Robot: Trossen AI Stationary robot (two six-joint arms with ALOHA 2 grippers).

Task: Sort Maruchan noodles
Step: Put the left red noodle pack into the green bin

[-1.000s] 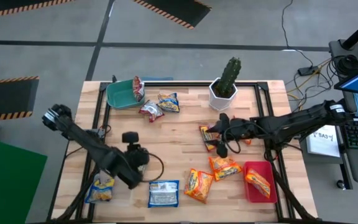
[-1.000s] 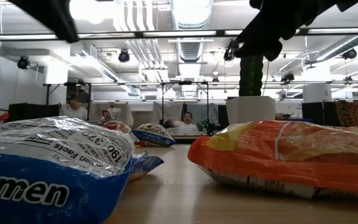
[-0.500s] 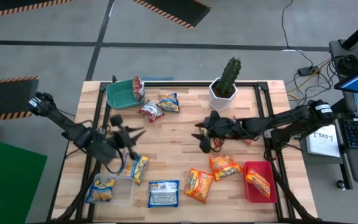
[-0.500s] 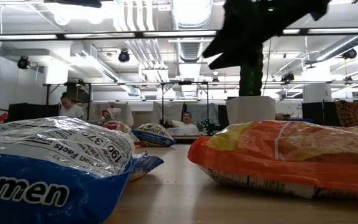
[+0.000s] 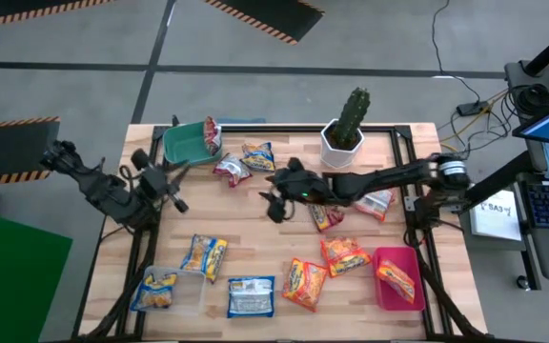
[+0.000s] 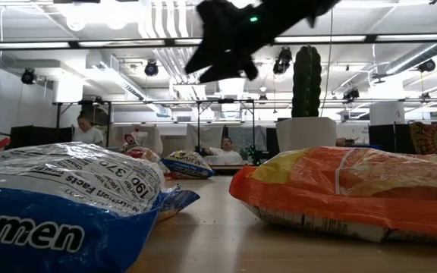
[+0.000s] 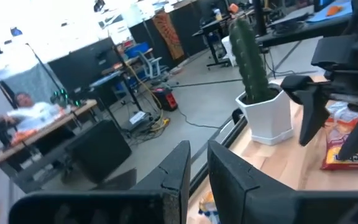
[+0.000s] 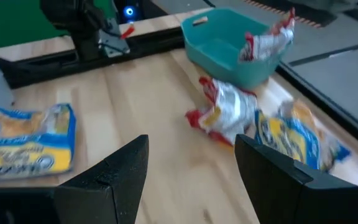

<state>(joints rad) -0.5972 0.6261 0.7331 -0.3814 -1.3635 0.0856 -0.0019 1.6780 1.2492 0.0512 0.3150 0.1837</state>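
Note:
Noodle packets lie spread over the table. A red-silver one (image 5: 232, 170) (image 8: 225, 115) and a blue-yellow one (image 5: 258, 155) lie flat near the green tray (image 5: 184, 148); another red-silver packet (image 5: 211, 133) leans on that tray's rim. A blue-yellow packet (image 5: 204, 255) (image 8: 27, 140) lies beside the clear tray (image 5: 191, 295). Orange packets (image 5: 304, 284) lie at the near edge, one (image 5: 396, 279) in the red tray. My right gripper (image 5: 273, 202) (image 8: 191, 165) hovers open above mid-table, short of the red-silver packet. My left gripper (image 5: 177, 186) (image 7: 197, 162) is raised at the left, fingers almost together, holding nothing.
A cactus in a white pot (image 5: 354, 114) (image 7: 250, 56) stands at the far edge. More packets (image 5: 324, 214) lie under my right arm. A blue-white packet (image 5: 252, 297) and a blue-yellow one in the clear tray (image 5: 155, 289) sit at the near left. People sit behind the table.
My left gripper let go of a blue-yellow packet, which now lies on the table beside the clear tray, then rose and drew back toward the far left. My right gripper swept from the packets at right of centre toward the table's left, nearing the red-silver packet.

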